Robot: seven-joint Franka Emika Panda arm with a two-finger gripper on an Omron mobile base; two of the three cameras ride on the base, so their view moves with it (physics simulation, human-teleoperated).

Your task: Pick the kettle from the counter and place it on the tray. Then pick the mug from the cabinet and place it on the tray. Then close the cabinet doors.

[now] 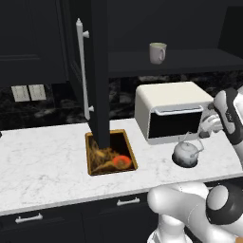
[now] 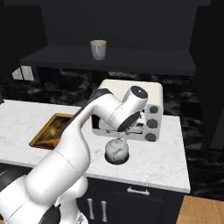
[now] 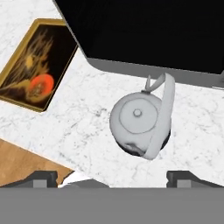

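Fingertips of the gripper [image 3: 112,177] stand wide apart with nothing between them, poised above and a little to one side of the kettle [image 3: 140,120], which sits on the counter [image 3: 83,127] below the hand, just in front of the toaster oven [image 1: 173,114]. Glossy and rounded, the kettle looks rigid, fairly light and likely slippery on its body; its arched handle over the lid seems the surest place to pinch, with the small lid knob a poorer choice. Off to one side of the hand lies the tray [image 3: 33,65]. No brand, label or readable writing is visible anywhere
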